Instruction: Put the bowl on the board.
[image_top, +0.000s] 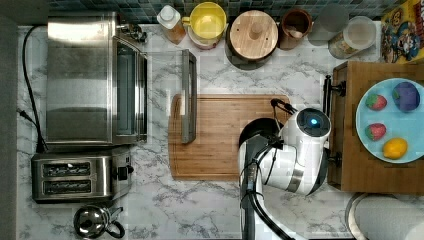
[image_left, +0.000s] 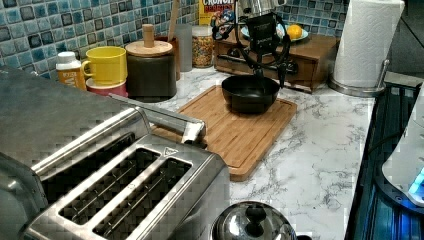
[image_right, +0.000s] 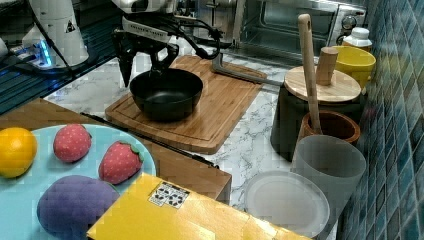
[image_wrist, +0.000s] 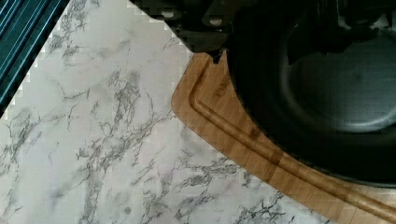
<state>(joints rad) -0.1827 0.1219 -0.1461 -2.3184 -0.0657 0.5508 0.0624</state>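
Note:
The round black bowl (image_right: 167, 95) sits on the light-brown wooden board (image_right: 225, 105), near the corner closest to the darker tray. My gripper (image_right: 142, 75) hangs just above the bowl's rim and is open. One finger (image_right: 125, 67) stands outside the rim and the other reaches over the bowl's inside, with a wide gap between them. In the left view the bowl (image_left: 250, 92) rests on the board (image_left: 235, 135) under the gripper (image_left: 271, 70). From the top view, my arm covers most of the bowl (image_top: 255, 129). In the wrist view the bowl (image_wrist: 336, 93) lies beside the board's groove (image_wrist: 261, 149).
The toaster oven's open door handle (image_top: 188, 95) overhangs the board on the top view's left. A wooden tray (image_top: 350, 165) with a light blue plate of fruit (image_top: 390, 120) stands beside the board. A lidded canister (image_top: 253, 35), a yellow cup (image_top: 207, 21) and jars line the back wall.

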